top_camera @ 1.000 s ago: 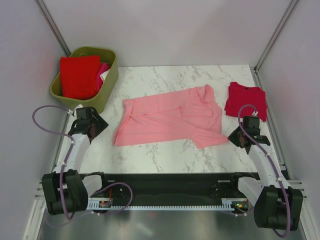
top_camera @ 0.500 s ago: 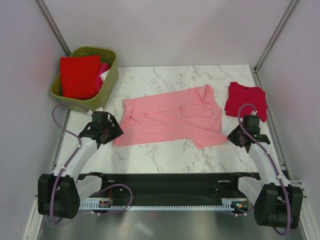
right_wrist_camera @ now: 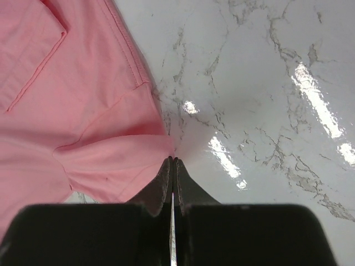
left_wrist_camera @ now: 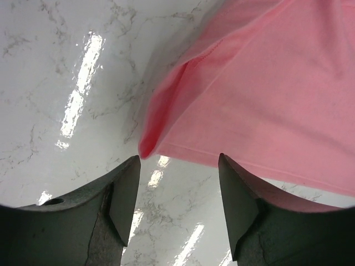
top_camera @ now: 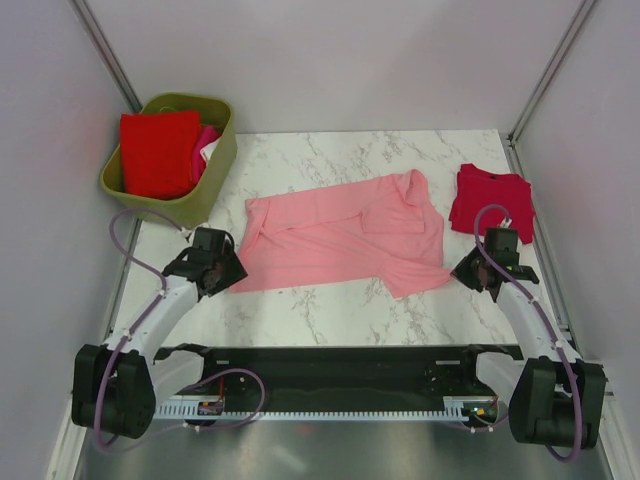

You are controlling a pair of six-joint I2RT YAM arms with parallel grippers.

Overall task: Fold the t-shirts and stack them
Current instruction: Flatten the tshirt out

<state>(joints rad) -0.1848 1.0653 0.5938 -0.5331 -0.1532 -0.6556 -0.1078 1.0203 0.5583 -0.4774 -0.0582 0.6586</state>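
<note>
A light pink t-shirt lies spread and rumpled in the middle of the marble table. My left gripper is open just short of the shirt's near-left corner, which lies between and just ahead of the open gripper. My right gripper is shut, its tips pinching the shirt's near-right corner. A dark crimson t-shirt lies folded at the far right.
An olive-green basket at the far left holds a bright red shirt, a hot pink one and a bit of white. Grey walls close in both sides and the back.
My left arm has swung right from beside the basket to the pink shirt's near-left corner. My right gripper has stayed almost still at the shirt's near-right corner.
</note>
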